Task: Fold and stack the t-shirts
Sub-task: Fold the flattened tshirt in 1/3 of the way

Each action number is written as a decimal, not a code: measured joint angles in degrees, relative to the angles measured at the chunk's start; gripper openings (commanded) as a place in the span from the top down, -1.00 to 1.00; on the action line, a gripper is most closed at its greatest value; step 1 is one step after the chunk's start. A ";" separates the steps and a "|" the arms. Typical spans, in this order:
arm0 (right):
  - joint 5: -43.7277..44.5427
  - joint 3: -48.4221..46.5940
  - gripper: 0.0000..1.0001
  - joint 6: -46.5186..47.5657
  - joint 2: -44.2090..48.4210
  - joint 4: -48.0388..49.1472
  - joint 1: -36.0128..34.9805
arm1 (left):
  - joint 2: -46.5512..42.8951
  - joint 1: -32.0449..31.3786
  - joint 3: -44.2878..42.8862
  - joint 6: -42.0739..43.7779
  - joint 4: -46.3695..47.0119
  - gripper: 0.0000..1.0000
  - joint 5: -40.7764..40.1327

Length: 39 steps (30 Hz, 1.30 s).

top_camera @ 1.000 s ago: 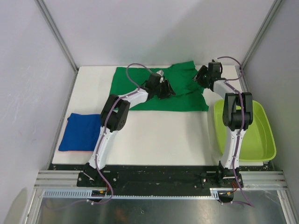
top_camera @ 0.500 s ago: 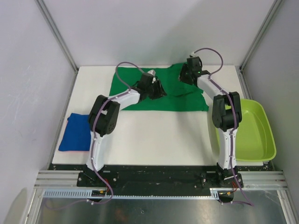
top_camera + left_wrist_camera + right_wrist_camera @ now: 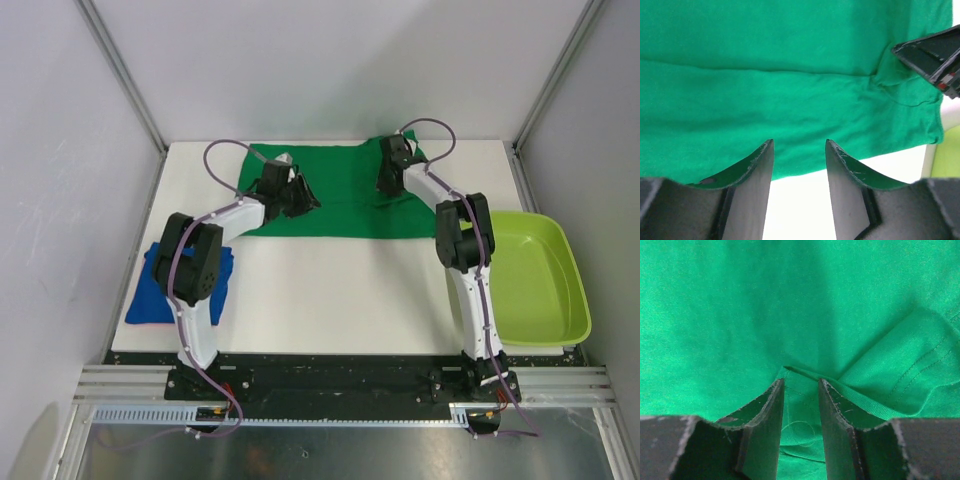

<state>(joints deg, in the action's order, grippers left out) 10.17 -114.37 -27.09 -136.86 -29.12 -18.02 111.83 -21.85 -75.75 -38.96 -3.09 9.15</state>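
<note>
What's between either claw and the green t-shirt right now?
Nothing visible. The left claw hangs over an edge of the green t-shirt, the right claw over a wrinkled fold of it; only cloth and white table show between their fingers.

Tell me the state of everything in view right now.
green t-shirt, spread out at the far edge
blue t-shirt, folded, at the left edge
lime tub, upright, empty
left tool, open above the green t-shirt's edge
right tool, open over a raised crease
</note>
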 measured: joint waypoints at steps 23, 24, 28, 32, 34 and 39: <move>2.93 -3.15 0.90 -1.11 -2.29 -1.29 -1.99 | -0.09 1.42 2.29 0.46 -0.63 0.04 0.46; 2.97 -3.23 0.94 -1.14 -2.32 -1.44 -2.01 | -0.09 1.42 2.29 0.46 -0.63 0.05 0.46; 3.28 -3.87 1.00 -1.14 -2.34 -2.27 -2.10 | -0.09 1.49 2.29 0.46 -0.63 0.05 0.48; 4.20 -4.39 1.00 -0.90 -2.34 -2.32 -2.40 | -0.09 1.53 2.29 0.46 -0.63 0.06 0.48; 4.63 -4.39 1.00 -0.31 -2.34 -2.08 -2.69 | -0.09 1.57 2.29 0.46 -0.63 0.06 0.50; 4.94 -4.13 1.00 1.42 -2.34 1.16 -3.80 | -0.09 1.66 2.29 0.46 -0.63 0.07 0.50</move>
<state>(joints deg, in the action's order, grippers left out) 15.11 -118.50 -25.67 -139.20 -27.97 -21.82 111.74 -20.18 -73.45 -38.50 -3.73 9.65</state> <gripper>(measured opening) 0.010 0.469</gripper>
